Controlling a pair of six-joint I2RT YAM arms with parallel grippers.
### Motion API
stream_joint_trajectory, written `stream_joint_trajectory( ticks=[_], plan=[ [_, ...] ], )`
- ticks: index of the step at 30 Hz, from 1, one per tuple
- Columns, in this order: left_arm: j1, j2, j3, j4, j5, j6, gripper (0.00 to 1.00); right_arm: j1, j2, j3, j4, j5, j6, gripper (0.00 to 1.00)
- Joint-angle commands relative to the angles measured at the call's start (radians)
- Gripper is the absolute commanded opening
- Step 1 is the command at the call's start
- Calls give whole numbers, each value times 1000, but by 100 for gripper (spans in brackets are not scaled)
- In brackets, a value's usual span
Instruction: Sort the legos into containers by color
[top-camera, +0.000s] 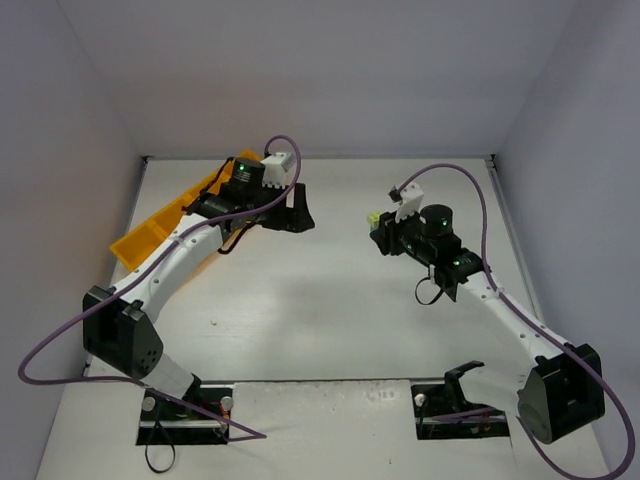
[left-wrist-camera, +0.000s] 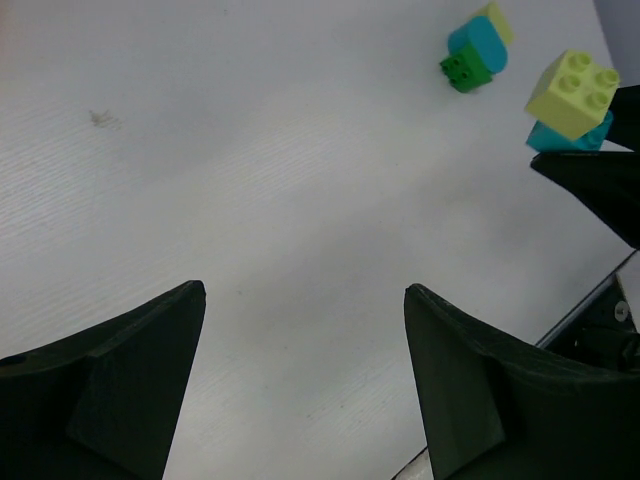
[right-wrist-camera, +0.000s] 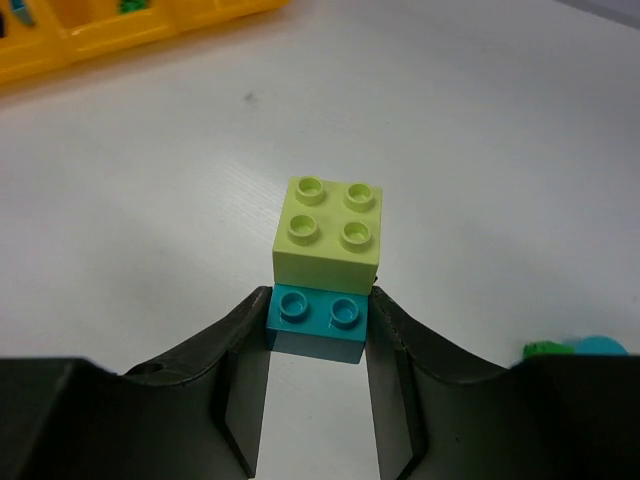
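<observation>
Fingers (right-wrist-camera: 238, 352) of the right gripper (right-wrist-camera: 318, 300) pinch the blue brick (right-wrist-camera: 316, 320), a yellow-green brick (right-wrist-camera: 328, 232) stuck on top — both might drop into one tray (right-wrist-camera: 110, 45) compartment — left gripper (left-wrist-camera: 305, 292) gapes empty.

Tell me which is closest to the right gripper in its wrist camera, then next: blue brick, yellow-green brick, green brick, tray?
1. Blue brick, pinched in the right gripper.
2. Yellow-green brick, stacked on it.
3. Green brick, off at the right edge.
4. Tray, far upper left.
</observation>
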Motion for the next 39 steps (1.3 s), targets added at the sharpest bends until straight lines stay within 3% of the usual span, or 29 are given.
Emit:
stream_joint_trajectory(
  ticks=[1, 6, 12, 22, 33, 39],
  plan=[
    [-14, -17, 63, 84, 126, 22, 74, -3, -27, 10, 36, -254, -108, 0],
    [-82, 25, 107, 66, 91, 48, 75, -2, -1, 35, 39, -410, -96, 0],
    [-144, 48, 135, 70, 53, 33, 75, -2, 12, 48, 50, -466, -87, 0],
    [-198, 89, 163, 139, 25, -50, 75, 3, 19, 51, 50, -478, -87, 0],
    [-209, 129, 190, 144, 103, -96, 75, 9, 26, 48, 50, -470, -98, 0],
    [-227, 163, 186, 153, 133, -113, 70, 15, 35, 50, 50, -477, -98, 0]
  ],
)
